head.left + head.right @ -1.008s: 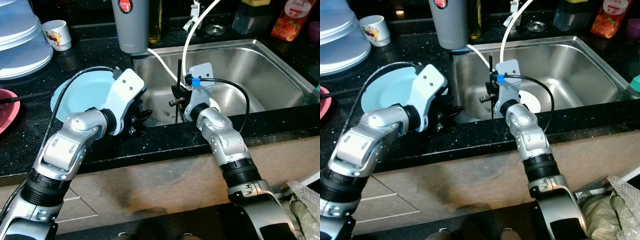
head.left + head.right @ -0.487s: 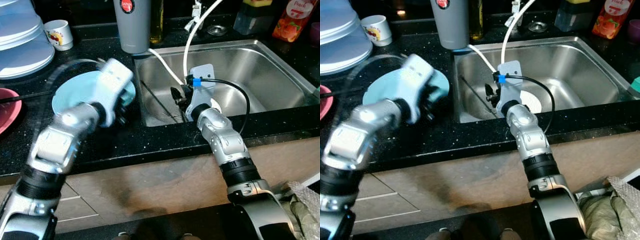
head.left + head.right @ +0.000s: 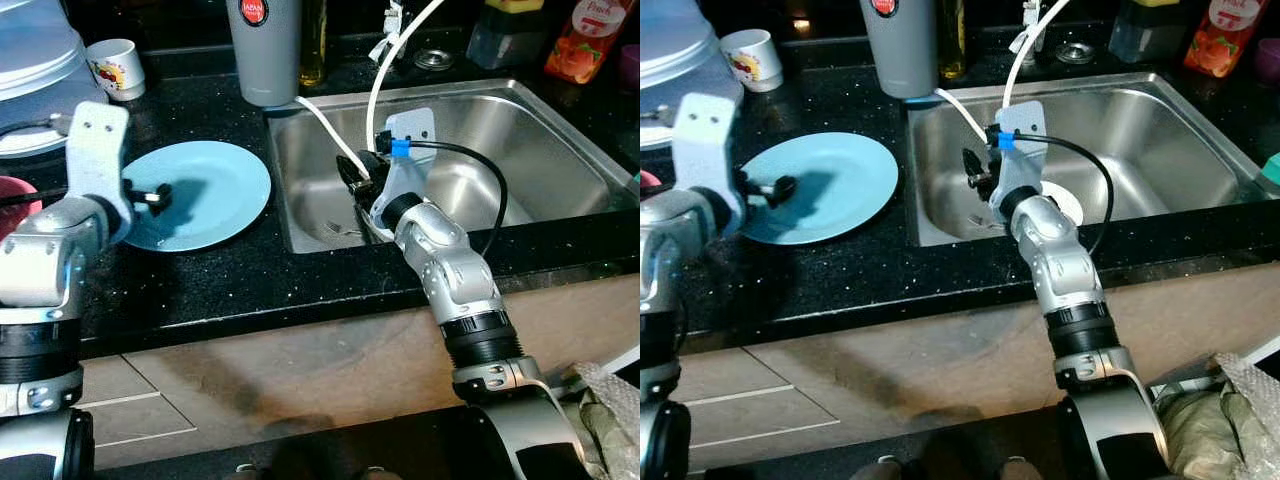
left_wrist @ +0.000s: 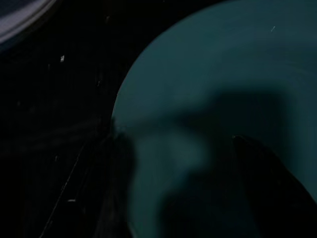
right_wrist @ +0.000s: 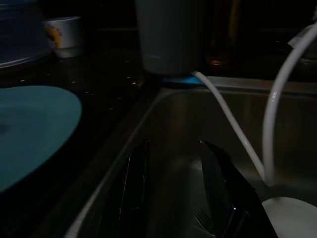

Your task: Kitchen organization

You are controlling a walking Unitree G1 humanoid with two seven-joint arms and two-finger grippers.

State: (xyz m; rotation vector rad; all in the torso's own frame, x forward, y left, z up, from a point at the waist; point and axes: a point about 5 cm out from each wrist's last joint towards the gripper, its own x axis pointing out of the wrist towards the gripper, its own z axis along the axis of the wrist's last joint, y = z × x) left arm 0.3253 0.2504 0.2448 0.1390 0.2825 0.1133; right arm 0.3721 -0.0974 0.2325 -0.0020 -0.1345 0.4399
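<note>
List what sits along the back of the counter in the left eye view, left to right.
White mug → grey tumbler → dark oil bottle → dark container with a yellow top → orange juice bottle.

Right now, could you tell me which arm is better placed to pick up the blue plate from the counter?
Left. The left gripper hovers over the blue plate's left edge, fingers open. The right gripper is above the sink, beyond the counter edge.
</note>
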